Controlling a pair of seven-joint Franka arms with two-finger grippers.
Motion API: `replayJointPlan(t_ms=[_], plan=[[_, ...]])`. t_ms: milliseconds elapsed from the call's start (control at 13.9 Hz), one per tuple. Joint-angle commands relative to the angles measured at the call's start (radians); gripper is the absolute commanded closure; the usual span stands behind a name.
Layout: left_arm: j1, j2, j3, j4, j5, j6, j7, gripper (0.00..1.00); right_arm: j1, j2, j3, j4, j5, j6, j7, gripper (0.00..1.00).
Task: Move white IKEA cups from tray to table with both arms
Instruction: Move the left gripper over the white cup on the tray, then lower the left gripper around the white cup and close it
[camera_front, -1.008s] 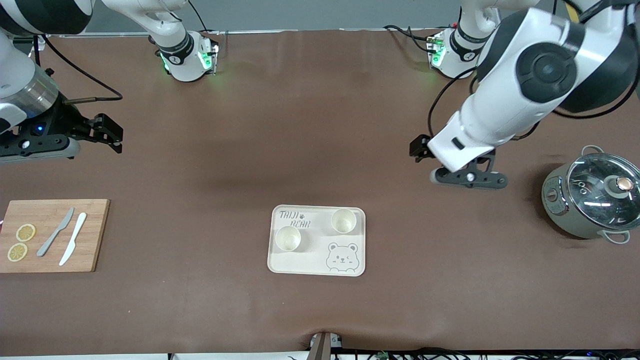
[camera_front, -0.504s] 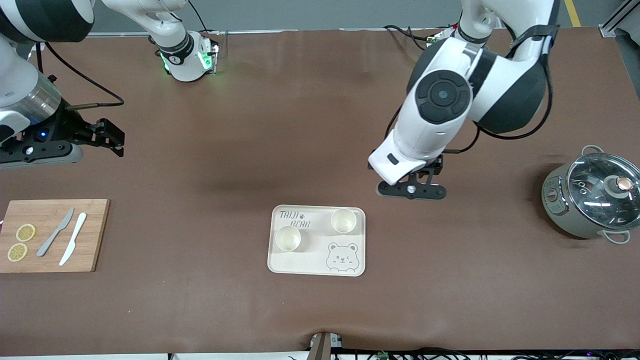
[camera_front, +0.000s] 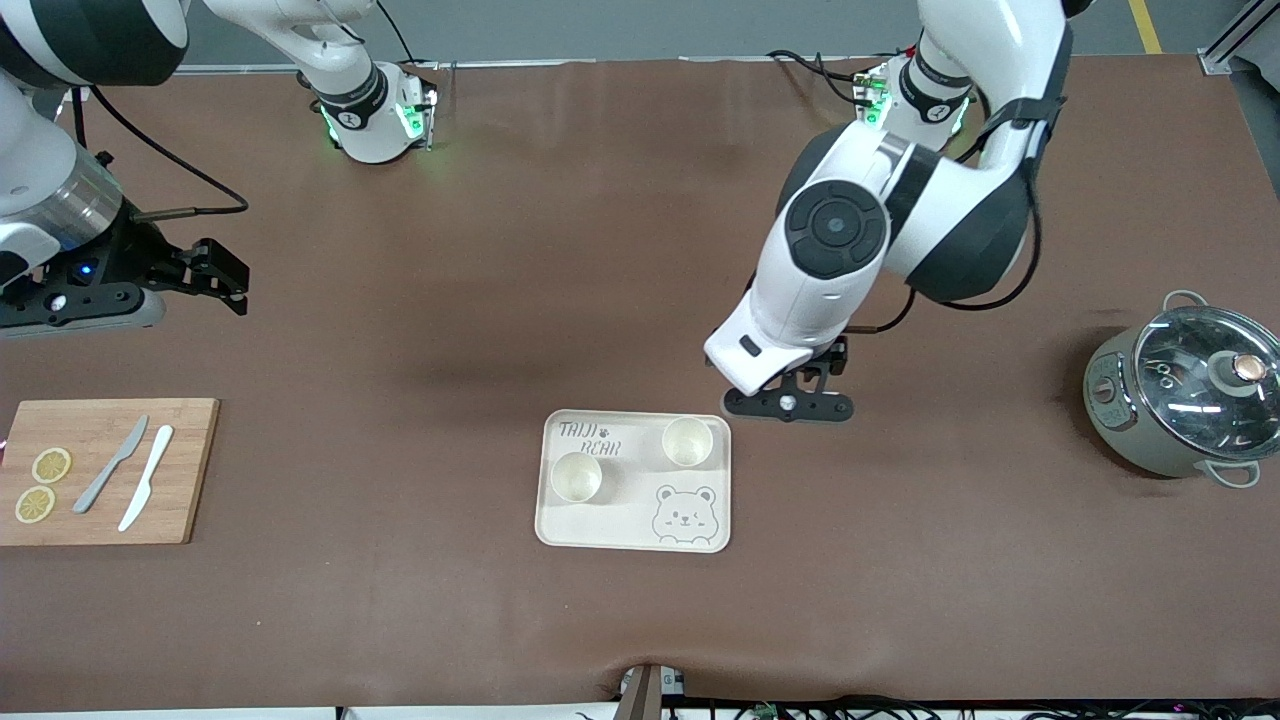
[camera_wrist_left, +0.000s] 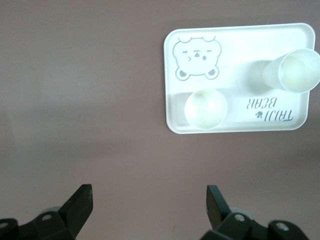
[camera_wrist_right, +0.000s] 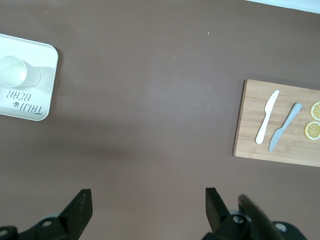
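Two white IKEA cups stand upright on the cream bear tray (camera_front: 620, 525): one (camera_front: 576, 477) toward the right arm's end, one (camera_front: 687, 441) near the tray's corner toward the left arm's end. My left gripper (camera_front: 788, 405) is open and empty, over the bare table just beside that corner. In the left wrist view the left gripper (camera_wrist_left: 149, 202) is apart from both cups (camera_wrist_left: 206, 109) (camera_wrist_left: 295, 71) and the tray (camera_wrist_left: 235, 55). My right gripper (camera_front: 222, 274) is open and empty, over the table at the right arm's end; the right wrist view shows this gripper (camera_wrist_right: 149, 202) and one cup (camera_wrist_right: 15, 71).
A grey-green pot with glass lid (camera_front: 1185, 400) stands at the left arm's end. A wooden cutting board (camera_front: 100, 470) with two knives and lemon slices lies at the right arm's end, also in the right wrist view (camera_wrist_right: 250, 125).
My left arm has swung from near the pot toward the tray, its gripper now beside the tray's corner. The right arm has barely moved. The cups have not moved.
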Motion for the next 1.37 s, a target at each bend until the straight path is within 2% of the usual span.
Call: replayJointPlan(t_ms=[0,432,648,1295], plan=[[-0.021,-0.001,0.015,-0.088,0.011,0.111,-0.027,0.0,-0.007,-0.007,-0.001,0.011,-0.001,-0.015,-0.01,0.0],[-0.022,-0.001,0.015,-0.232,0.013,0.305,-0.034,0.0,-0.042,0.001,-0.003,0.011,-0.001,-0.015,-0.008,0.0],[-0.022,0.003,0.015,-0.257,0.016,0.351,-0.034,0.0,-0.05,0.0,-0.003,0.011,0.002,-0.015,-0.008,0.0],[-0.022,0.111,0.015,-0.256,0.023,0.489,-0.031,0.0,-0.048,-0.002,0.0,0.013,0.005,-0.054,-0.007,0.0]])
